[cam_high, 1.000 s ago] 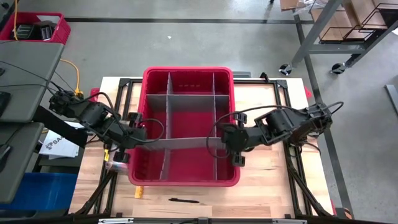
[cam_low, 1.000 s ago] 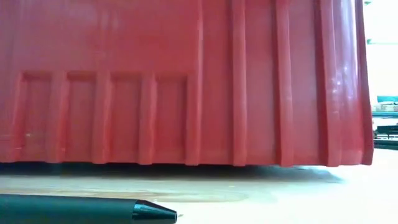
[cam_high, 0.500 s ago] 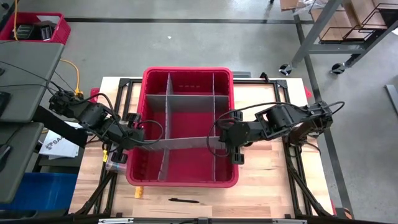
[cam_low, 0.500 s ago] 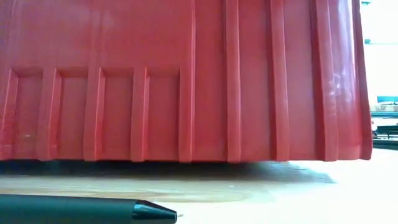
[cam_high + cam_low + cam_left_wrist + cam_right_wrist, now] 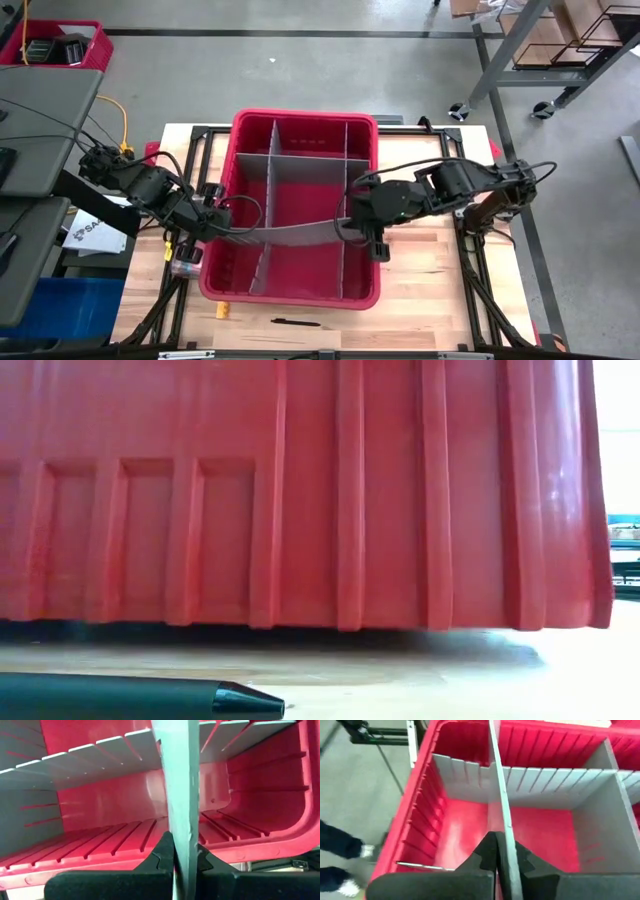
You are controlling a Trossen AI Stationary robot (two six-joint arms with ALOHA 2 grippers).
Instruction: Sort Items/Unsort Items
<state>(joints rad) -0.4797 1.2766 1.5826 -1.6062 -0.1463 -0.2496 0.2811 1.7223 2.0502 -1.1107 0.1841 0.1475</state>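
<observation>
While both grippers pinch the grey divider [image 5: 295,233], no legible writing.

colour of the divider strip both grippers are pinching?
Grey. The divider strip spans the red bin; clearest in the right wrist view.

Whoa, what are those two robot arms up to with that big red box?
Both arms are gripping the same long grey divider strip that runs across the large red plastic bin. The left gripper is shut on one end, the right gripper on the other, and the strip bows between them. On the wooden table in front of the bin lie a thin dark pen and a small yellow piece.
</observation>
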